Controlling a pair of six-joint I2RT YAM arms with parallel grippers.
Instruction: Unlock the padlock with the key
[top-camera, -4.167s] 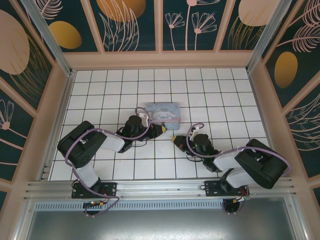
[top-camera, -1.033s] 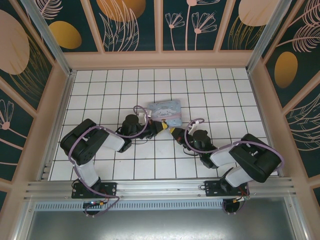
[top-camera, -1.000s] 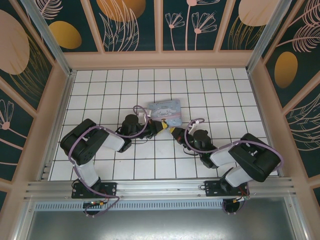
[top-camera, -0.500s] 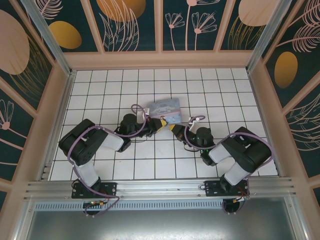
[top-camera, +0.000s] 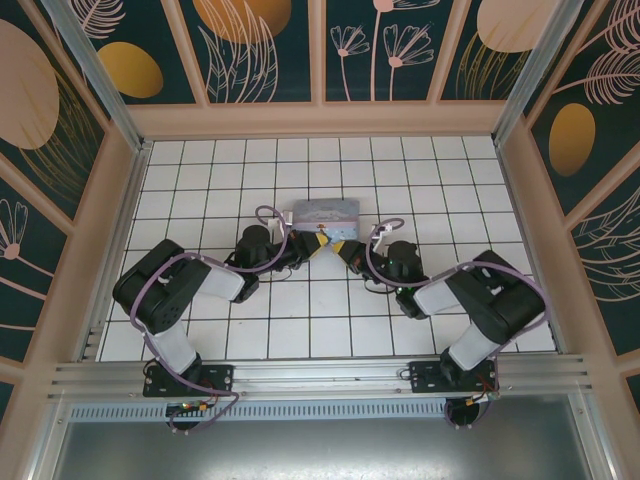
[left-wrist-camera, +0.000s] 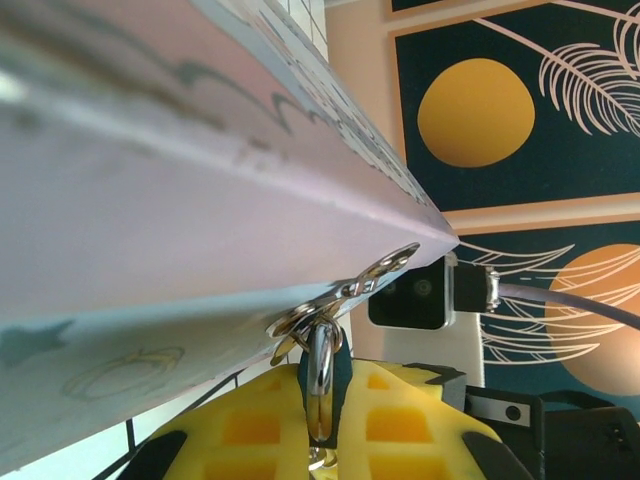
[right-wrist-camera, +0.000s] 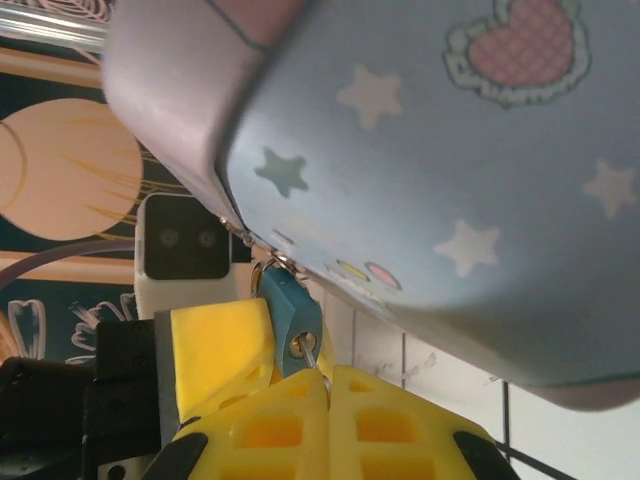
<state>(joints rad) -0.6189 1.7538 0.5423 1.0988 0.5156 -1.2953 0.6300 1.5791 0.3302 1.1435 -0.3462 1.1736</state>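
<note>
The tin (top-camera: 322, 211) now stands tipped up, pushed back. Your left gripper (left-wrist-camera: 320, 400) clamps the padlock (right-wrist-camera: 292, 315); right gripper (right-wrist-camera: 325, 385) pinches the key (right-wrist-camera: 308, 352), seated in it. Turn is due.

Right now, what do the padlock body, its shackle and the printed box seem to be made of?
The padlock body: matte teal, likely painted or coated metal, though plastic is possible; the colour is flat and even. Its shackle: bare polished metal, with bright mirror-like glints. The tin: probably thin printed sheet metal, given its satin sheen and rounded corners.
</note>
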